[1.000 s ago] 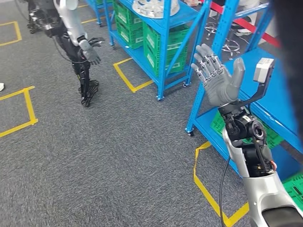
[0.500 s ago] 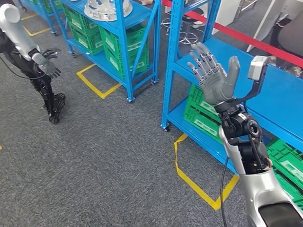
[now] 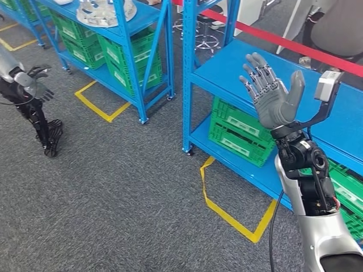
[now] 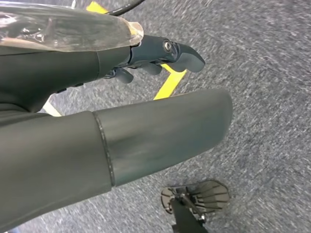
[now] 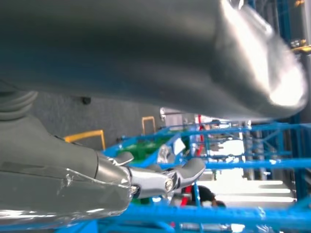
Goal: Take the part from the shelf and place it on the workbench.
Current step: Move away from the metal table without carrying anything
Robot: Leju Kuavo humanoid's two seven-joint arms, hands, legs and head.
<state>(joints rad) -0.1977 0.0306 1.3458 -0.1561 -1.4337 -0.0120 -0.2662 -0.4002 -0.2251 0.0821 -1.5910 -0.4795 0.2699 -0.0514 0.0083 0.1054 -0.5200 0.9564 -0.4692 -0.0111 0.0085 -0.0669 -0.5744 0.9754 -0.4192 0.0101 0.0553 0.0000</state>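
Fingers spread and empty, the robot's right hand [image 3: 274, 96] rises before blue racking while the pale, likely rigid part [image 3: 100, 11] waits on a far shelf [image 3: 141, 20], best gripped by its rim.

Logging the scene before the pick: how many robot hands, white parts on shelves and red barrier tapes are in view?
robot hands: 2 (right hand, another robot's hand)
white part: 1
red barrier tape: 1
total: 4
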